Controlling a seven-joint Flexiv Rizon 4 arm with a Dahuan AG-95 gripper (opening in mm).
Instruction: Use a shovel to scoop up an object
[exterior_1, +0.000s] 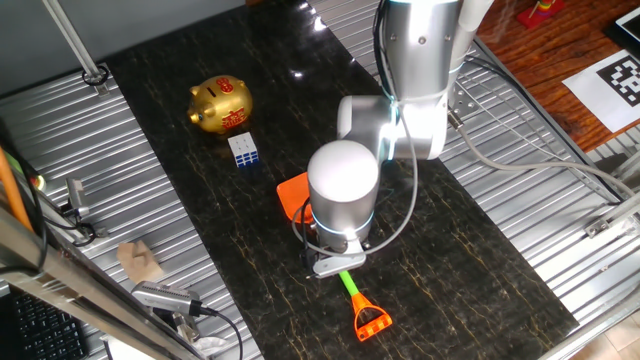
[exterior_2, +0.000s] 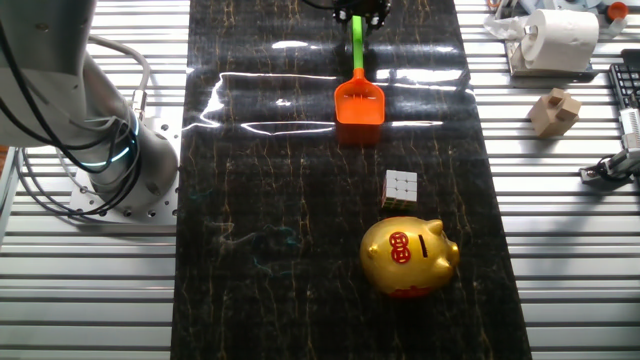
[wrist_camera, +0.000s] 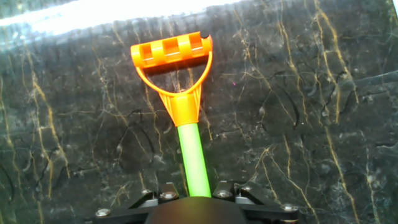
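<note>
Shovel (exterior_2: 358, 96) lies along the middle of the dark marble strip (exterior_2: 280, 250), with its orange blade turned toward the cube (exterior_2: 400, 187), and bare marble separates the two. The strip is bordered on both long sides by ribbed metal plates (exterior_2: 90, 290), so the open room for moving is mainly the dark surface itself, which is wide and free on the side of the blade toward the arm's base. The gripper (exterior_1: 333, 258) stands over the green shaft, and in the hand view the shaft (wrist_camera: 194, 163) passes down between the finger mounts at the lower edge, but the fingertips are hidden, so I cannot tell if the pincer is clenched on it or released. The hand view and one fixed view show the D-shaped handle (wrist_camera: 171, 53) clearly, resting over the marble. The other fixed view shows the whole blade, while in one fixed view the arm's round joint (exterior_1: 343, 180) covers part of it. The gold piggy bank (exterior_2: 408, 256) stands just beyond the cube, near it. A wooden block (exterior_2: 555, 110) and a paper roll (exterior_2: 560, 35) rest on the metal plate, well apart from the shovel.
</note>
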